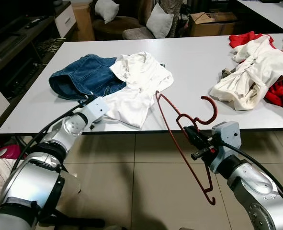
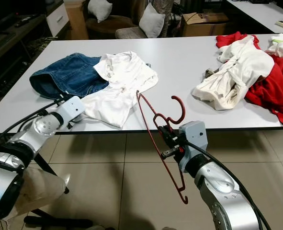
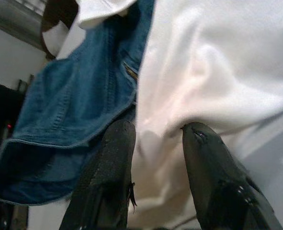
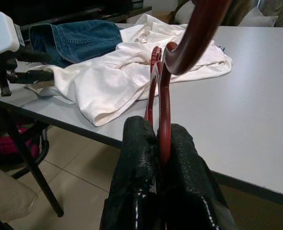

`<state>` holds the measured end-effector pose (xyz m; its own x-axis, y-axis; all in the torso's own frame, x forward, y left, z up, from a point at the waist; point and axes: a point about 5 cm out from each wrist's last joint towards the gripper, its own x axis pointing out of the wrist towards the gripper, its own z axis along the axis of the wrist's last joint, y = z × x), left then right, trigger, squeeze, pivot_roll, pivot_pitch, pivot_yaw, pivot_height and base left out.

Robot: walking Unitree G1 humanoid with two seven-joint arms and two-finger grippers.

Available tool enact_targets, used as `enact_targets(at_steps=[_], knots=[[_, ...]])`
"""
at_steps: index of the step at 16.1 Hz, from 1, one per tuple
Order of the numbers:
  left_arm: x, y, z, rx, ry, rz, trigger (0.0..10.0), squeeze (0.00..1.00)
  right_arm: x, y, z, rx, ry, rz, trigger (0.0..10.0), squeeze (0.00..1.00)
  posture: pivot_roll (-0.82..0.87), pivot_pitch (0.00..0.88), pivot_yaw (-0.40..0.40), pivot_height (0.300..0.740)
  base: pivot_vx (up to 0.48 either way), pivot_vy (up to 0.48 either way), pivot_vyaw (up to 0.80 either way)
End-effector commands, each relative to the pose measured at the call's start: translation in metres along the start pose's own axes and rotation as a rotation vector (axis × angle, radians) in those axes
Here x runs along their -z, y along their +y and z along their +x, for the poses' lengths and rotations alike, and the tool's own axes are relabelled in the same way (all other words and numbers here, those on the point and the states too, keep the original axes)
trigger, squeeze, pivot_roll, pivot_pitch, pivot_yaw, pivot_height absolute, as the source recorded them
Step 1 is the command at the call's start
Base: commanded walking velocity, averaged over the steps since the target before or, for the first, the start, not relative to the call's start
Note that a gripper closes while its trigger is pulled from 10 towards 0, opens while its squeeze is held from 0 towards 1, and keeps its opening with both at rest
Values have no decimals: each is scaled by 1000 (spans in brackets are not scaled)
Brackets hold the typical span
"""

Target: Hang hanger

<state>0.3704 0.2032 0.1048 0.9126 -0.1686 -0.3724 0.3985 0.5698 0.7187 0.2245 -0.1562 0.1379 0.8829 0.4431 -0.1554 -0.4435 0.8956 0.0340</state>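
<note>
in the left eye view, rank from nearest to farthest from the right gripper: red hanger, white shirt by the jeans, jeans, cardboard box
1. red hanger, clamped in the right gripper
2. white shirt, on the table's near-left part
3. jeans, left of the shirt
4. cardboard box, behind the table

No text, label, brand, number or sign can be read on anything in these views.

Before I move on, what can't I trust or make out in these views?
- Left tool: left wrist view shows its fingers open against the white shirt beside the jeans, but the fingertips hide any contact with the cloth.
- Hanger, clamped in the right tool: in the right wrist view its hook runs off the top edge.
- No rail to hang it on can be made out.
</note>
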Motion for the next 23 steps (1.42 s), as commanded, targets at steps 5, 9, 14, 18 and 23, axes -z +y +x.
enact_targets(at_steps=[5, 9, 14, 18, 23], knots=[[-2, 4, 2, -6, 32, 16, 118, 0, -11, 2, -10, -16, -2, -26, 10000, 0, -314, 0, 45, 740, 0, 0, 0], [-2, 2, 2, -12, 25, -6, 0, 0, -14, 3, -12, -24, 5, -41, 10000, 0, -334, 0, 37, 740, 0, 0, 0], [-4, 2, 3, -10, 25, 1, 0, 0, -16, 2, -13, -24, 10, -49, 10000, 0, -350, 0, 41, 740, 0, 0, 0], [-19, 9, 5, -10, -57, -88, 0, 0, -16, 4, -17, -57, 20, -46, 10000, 0, -351, 0, 68, 740, 0, 0, 0], [-65, 40, 2, 14, -306, -133, 0, 0, -16, 14, -39, -197, 12, -15, 10000, 0, -302, 0, 122, 740, 0, 0, 0]])
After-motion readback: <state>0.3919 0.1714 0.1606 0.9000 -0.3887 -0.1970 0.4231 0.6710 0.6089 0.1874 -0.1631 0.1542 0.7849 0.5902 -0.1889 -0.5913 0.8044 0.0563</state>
